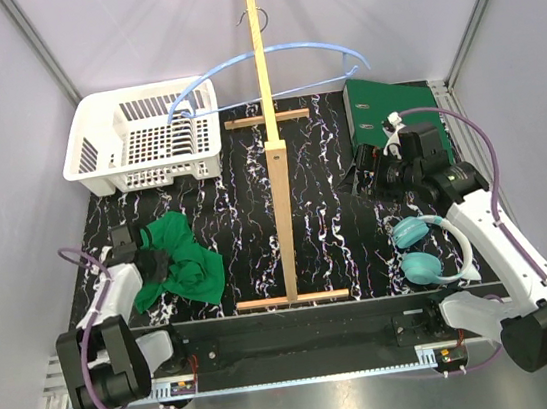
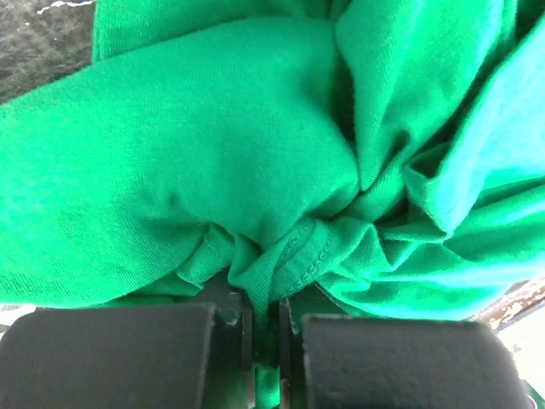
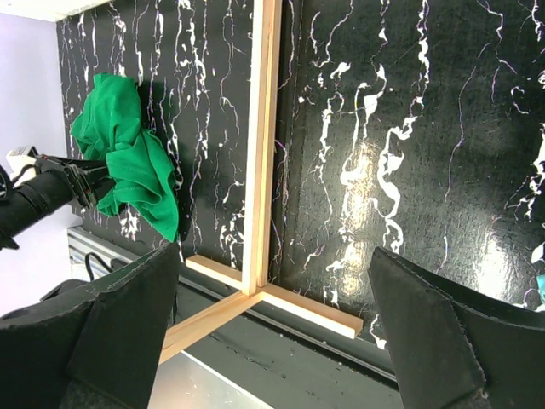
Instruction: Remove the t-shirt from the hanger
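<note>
stand [image 1: 274, 164] between t-shirt [image 1: 182, 262] and headphones [image 1: 410, 233], hanger [image 1: 313, 45] bare

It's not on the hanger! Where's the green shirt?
Top view, left side: the shirt lies crumpled, pinched in the left gripper, in front of the white basket.

Your two arms match. The left arm [image 1: 114, 298] and the right arm [image 1: 500, 235] both have smooth white shells on the long links and chunky black housings at the joints. A thin purple cable [image 1: 493, 160] loops along each one. On the left gripper [image 2: 264, 341] you see flat, matte-black fingers [image 2: 111, 358] with squared edges. The right gripper [image 3: 274, 253] has broader black fingers [image 3: 443, 341], wedge-shaped and dull, with lightly scuffed edges. A small white fitting [image 1: 394, 126] sits by the right wrist.
</note>
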Controlling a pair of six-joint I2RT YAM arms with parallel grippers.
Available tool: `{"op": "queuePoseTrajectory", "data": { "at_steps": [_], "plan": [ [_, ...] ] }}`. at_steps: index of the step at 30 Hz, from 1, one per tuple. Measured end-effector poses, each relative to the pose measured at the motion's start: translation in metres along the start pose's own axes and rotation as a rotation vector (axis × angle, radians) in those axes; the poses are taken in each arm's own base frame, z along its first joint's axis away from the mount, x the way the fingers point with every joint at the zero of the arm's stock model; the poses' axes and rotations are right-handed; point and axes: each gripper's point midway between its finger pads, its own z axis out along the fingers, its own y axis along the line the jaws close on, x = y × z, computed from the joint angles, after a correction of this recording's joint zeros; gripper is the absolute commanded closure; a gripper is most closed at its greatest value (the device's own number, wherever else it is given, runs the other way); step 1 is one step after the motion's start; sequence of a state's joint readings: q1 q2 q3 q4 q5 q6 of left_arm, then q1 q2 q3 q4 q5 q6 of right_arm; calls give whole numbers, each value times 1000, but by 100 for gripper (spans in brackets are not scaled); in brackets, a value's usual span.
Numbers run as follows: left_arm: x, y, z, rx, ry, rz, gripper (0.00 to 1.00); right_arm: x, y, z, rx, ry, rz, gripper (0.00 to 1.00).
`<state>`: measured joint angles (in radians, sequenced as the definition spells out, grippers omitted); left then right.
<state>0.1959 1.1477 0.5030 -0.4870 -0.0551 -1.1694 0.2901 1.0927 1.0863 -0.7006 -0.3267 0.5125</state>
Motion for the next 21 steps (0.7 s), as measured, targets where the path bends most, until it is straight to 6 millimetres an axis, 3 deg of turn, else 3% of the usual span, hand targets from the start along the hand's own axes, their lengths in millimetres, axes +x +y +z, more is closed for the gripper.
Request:
{"op": "queuePoseTrajectory", "data": {
  "at_steps": [5,9,14,21],
  "plan": [
    [1,1,-5,53,-2,18,100,0,2,-3,-9,-5,-3,0],
    [4,-4,-22,150,-5,65,100,-1,3,-5,-14,-10,-6,0],
    [3,-37,-72,435,-56,148,100,-1,4,-5,-17,-11,-6,0],
    [-4,-79,-144,697,-117,221,100,0,5,-5,-20,-9,-6,0]
  ]
}}
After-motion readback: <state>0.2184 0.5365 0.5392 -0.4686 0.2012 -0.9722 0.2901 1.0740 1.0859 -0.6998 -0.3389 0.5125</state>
